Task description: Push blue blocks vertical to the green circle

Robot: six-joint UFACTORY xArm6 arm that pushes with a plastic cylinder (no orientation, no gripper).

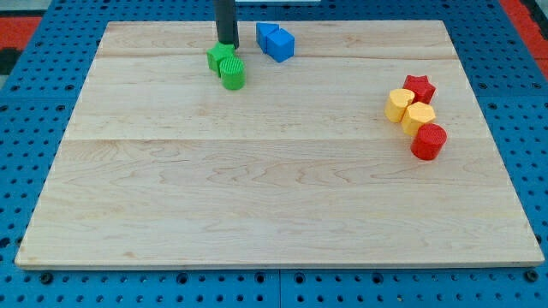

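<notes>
Resting at the far edge of the surface (282,197), my tip (227,44) touches the green star (220,56), with the green circle (232,73) just nearer; no jaws exist, so nothing is held. Both blue blocks (275,41) lie close right of my tip, probably needing a push to line up with the circle

Pale wooden board (282,205) on a blue perforated base (34,77).

The board is light-grained wood made of broad planks joined lengthwise, with faint seams running left to right; its far edge looks narrower than its near edge. The blue base beneath shows on every side, dotted with regular rows of round dark holes. At the far left corner (21,17) and the far right corner (527,13) a red surface with the same hole pattern peeks in. Lighting is even and soft, with only short shadows.
</notes>
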